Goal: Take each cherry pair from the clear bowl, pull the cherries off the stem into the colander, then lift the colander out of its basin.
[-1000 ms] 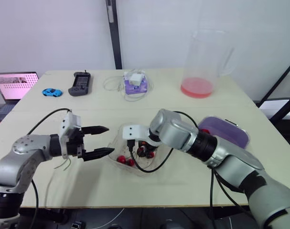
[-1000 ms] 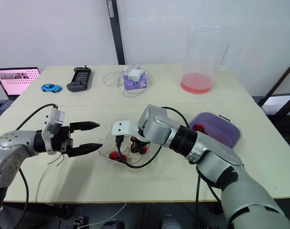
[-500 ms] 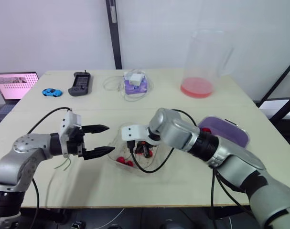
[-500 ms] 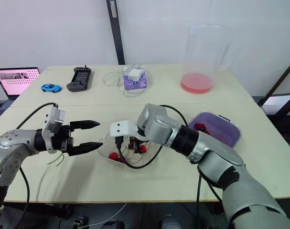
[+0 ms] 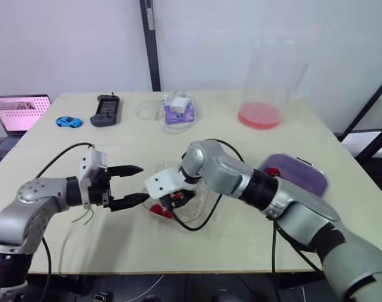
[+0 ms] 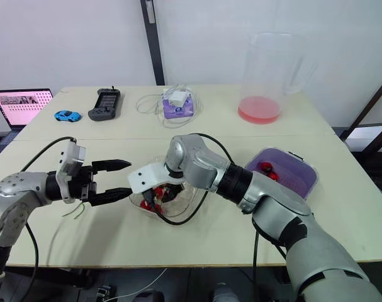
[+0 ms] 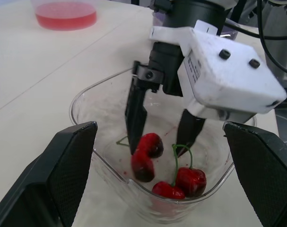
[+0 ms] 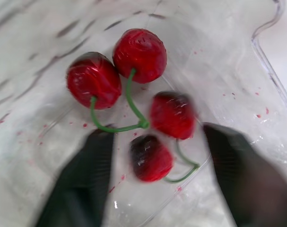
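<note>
Beige tabletop (image 5: pixel 228 245): two red cherry pairs (image 8: pixel 138 54) lie in clear plastic bowl (image 7: pixel 97 89), right gripper (image 8: pixel 158 137) open astride one, left gripper (image 5: pixel 142 183) open alongside; purple colander (image 5: pixel 304 173) holds few cherries, not yet lifted.

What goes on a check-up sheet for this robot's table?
Surface: beige table, loose green stems by the left arm.
Job's things: clear bowl holds two cherry pairs; purple colander holds some cherries.
Clutter: toy car, game controller, purple box, pitcher with red liquid.
Grippers: left gripper open beside the bowl; right gripper open inside it, around one pair.
Cables: black cables on both arms; white cord by the box.
Surroundings: laptop, white wall, black pole.
</note>
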`<action>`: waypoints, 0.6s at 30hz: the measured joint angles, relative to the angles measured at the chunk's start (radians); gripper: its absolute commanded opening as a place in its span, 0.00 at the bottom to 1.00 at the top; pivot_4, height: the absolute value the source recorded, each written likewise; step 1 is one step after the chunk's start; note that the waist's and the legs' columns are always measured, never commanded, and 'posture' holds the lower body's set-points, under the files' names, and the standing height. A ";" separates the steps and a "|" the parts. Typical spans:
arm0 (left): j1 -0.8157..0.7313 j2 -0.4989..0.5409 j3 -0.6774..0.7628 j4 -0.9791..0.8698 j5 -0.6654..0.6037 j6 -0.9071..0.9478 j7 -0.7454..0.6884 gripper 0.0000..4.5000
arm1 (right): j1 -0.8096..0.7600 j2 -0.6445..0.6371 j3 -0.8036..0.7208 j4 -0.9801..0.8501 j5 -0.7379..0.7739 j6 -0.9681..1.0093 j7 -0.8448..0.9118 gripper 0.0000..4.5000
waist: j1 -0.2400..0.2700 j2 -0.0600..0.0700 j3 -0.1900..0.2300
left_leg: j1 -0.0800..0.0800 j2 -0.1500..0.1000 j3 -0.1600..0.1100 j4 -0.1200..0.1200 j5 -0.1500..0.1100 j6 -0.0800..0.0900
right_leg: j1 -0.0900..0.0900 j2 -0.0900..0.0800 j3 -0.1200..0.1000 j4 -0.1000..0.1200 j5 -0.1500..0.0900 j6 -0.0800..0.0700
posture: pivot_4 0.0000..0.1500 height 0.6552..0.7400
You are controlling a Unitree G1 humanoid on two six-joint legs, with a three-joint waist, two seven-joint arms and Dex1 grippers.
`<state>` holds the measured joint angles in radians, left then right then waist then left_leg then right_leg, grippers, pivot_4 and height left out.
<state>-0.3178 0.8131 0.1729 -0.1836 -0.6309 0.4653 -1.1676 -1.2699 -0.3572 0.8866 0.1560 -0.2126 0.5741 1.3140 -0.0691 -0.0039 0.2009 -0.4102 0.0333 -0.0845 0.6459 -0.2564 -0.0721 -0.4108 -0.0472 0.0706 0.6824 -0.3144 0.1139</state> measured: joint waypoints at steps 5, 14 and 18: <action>-0.008 0.000 -0.001 0.007 0.000 0.000 -0.012 1.00 | 0.005 -0.043 -0.086 -0.084 0.011 0.156 0.030 0.81 | 0.000 0.000 0.000 | 0.000 0.000 0.000 0.000 0.000 0.000 | 0.000 0.000 0.000 0.000 0.000 0.000 | 1.00 0.92; -0.050 0.015 -0.002 0.086 0.011 -0.011 -0.074 1.00 | 0.054 -0.084 -0.164 -0.206 0.080 0.544 -0.005 0.81 | -0.001 0.000 0.000 | 0.000 0.000 0.000 0.000 0.000 0.000 | 0.000 0.000 0.000 0.000 0.000 0.000 | 1.00 0.92; -0.052 0.032 -0.002 0.126 0.017 -0.020 -0.103 1.00 | 0.113 -0.068 -0.138 -0.213 0.106 0.594 -0.064 0.81 | -0.002 0.000 0.000 | 0.000 0.000 0.000 0.000 0.000 0.000 | 0.000 0.000 0.000 0.000 0.000 0.000 | 1.00 0.92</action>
<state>-0.3694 0.8449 0.1709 -0.0573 -0.6135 0.4452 -1.2702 -1.1570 -0.4250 0.7482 -0.0569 -0.1071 1.1684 1.2499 -0.0706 -0.0039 0.2008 -0.4102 0.0332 -0.0845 0.6457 -0.2564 -0.0721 -0.4110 -0.0470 0.0706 0.6825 -0.3144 0.1138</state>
